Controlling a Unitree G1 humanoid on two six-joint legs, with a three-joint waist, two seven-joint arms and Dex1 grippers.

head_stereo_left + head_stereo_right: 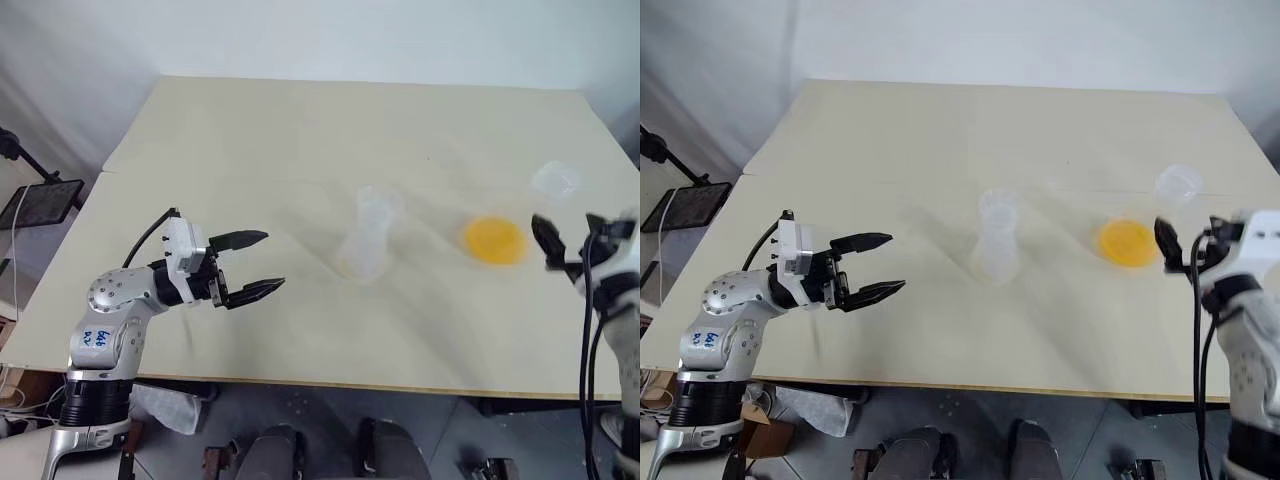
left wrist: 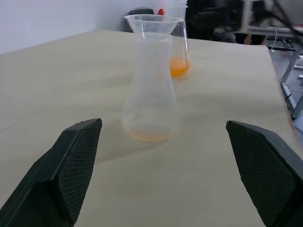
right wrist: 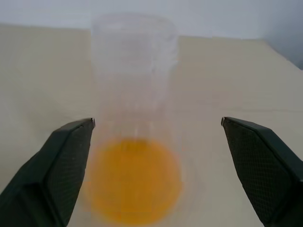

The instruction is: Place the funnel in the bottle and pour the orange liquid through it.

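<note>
The bottle (image 1: 368,243) is standing upright near the frame's centre on the tabletop (image 1: 300,130), long axis vertical, with the funnel (image 2: 152,22) sitting mouth-up in its neck and only a faint orange trace showing at its base. Right of centre, the larger clear flask (image 1: 520,215) is also standing upright, holding the shallow orange liquid (image 1: 495,240). The left gripper (image 1: 250,266) at lower left is pointing toward the bottle with fingers spread wide and empty, and the right gripper (image 3: 156,165) at the right edge is facing the flask, equally wide and empty.
</note>
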